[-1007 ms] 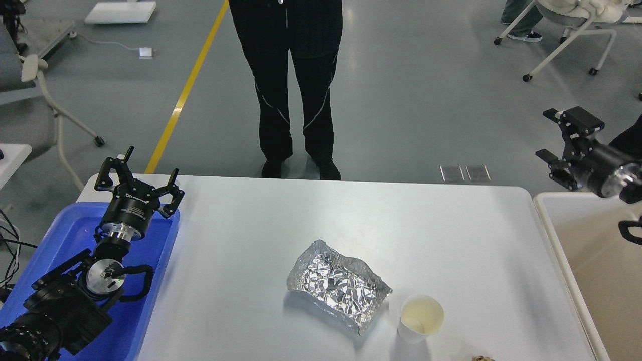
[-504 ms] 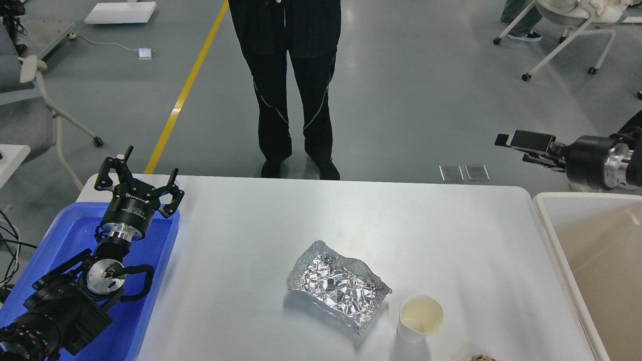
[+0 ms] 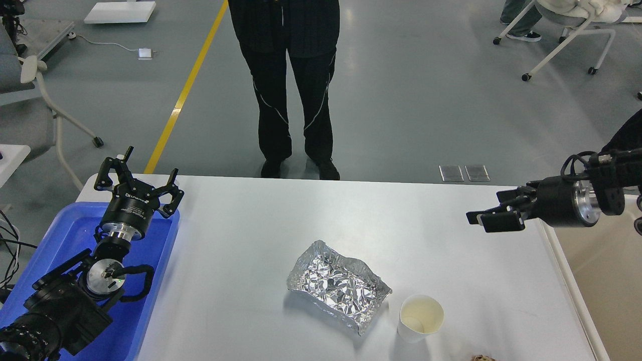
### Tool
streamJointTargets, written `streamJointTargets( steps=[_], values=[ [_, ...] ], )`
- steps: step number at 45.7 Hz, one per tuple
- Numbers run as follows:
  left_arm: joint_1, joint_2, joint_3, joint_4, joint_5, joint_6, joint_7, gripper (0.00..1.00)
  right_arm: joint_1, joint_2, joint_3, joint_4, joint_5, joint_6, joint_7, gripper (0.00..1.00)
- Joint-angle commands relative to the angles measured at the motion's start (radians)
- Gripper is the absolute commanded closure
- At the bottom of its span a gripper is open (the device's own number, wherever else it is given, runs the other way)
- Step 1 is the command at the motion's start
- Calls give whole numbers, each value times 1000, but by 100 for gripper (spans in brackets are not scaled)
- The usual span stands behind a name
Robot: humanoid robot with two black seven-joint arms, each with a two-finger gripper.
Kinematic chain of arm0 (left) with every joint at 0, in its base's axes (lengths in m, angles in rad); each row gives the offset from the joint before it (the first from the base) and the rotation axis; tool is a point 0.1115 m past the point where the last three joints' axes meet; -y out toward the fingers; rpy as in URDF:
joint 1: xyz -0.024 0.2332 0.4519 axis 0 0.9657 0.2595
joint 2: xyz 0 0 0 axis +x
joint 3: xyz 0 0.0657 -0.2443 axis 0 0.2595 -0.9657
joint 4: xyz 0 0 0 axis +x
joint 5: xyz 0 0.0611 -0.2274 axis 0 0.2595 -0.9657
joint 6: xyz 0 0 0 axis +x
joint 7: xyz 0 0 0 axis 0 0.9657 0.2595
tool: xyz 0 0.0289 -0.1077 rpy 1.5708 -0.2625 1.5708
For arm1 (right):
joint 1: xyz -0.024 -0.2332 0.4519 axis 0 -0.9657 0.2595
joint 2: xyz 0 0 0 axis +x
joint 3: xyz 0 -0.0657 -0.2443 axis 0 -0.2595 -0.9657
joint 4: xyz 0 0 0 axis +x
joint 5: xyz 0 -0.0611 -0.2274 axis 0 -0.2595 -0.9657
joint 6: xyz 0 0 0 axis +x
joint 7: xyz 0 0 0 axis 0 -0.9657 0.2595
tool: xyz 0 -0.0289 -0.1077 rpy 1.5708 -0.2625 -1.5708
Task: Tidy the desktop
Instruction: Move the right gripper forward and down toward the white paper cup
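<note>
While the left gripper [image 3: 136,176] remained parked above the far end of the blue tray [image 3: 65,235], its fingers spread wide and empty, the right gripper [image 3: 494,219] had changed position markedly. One second earlier it was raised off the right edge, beyond the table; half a second earlier it had levelled out and pointed left; at this moment it had dropped lower and reached in over the right side of the desktop [image 3: 241,235]. Its fingers were seen nearly edge-on, so whether they were parted or pressed together could not be told; nothing was seen between them.

The desktop filled the middle of the view, with the tray at its left and the cream bin [image 3: 609,281] at its right. On its near half lay a crumpled foil container [image 3: 338,285], with a paper cup [image 3: 421,317] standing just beside it to the right. A small brown scrap [image 3: 482,358] sat at the near edge. None of these had shifted.

In my judgement, the right arm was beginning an approach toward the cup or the foil, both nearer and to the left of it. Clearing had not yet started.
</note>
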Motion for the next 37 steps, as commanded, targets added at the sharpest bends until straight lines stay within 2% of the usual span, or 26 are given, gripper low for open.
streamJointTargets(
  steps=[1,16,37],
  values=[
    [0,0,0,0,0,0,0,0,-24,10,-105,64,-126,-1,2,1],
    [0,0,0,0,-1,-1,0,0,-146,78,-79,45,-143,-12,1,1],
    [0,0,0,0,-1,-1,0,0,-186,139,-58,14,-140,-13,1,1]
  ],
)
